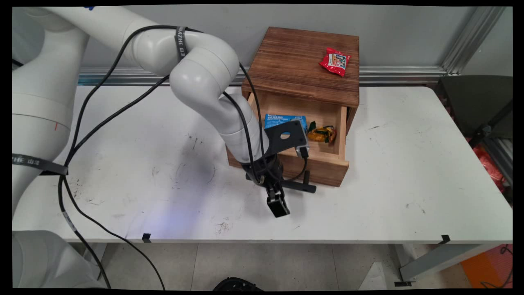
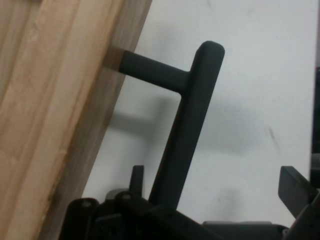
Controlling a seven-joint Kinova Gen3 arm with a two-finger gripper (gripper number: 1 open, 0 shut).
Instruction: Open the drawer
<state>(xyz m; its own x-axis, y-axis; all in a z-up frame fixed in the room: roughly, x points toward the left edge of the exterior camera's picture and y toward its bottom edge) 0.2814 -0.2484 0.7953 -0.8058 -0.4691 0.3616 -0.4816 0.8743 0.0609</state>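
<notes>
The tool (image 1: 278,207) hangs wide, at six o'clock of the open wooden drawer (image 1: 323,164). Its black handle (image 2: 192,125) stands between the fingers, ungripped. Square, centred alignment would suit.

A robotics lab or test workshop: a white robot arm (image 1: 204,82) trailing strapped black cables (image 1: 94,102) works at a scuffed white table (image 1: 409,184) marked with black tape (image 1: 146,237). Aluminium framing (image 1: 462,45) lines the plain grey wall (image 1: 409,32), and a tiled floor (image 1: 286,266) shows below the table's edge.
</notes>
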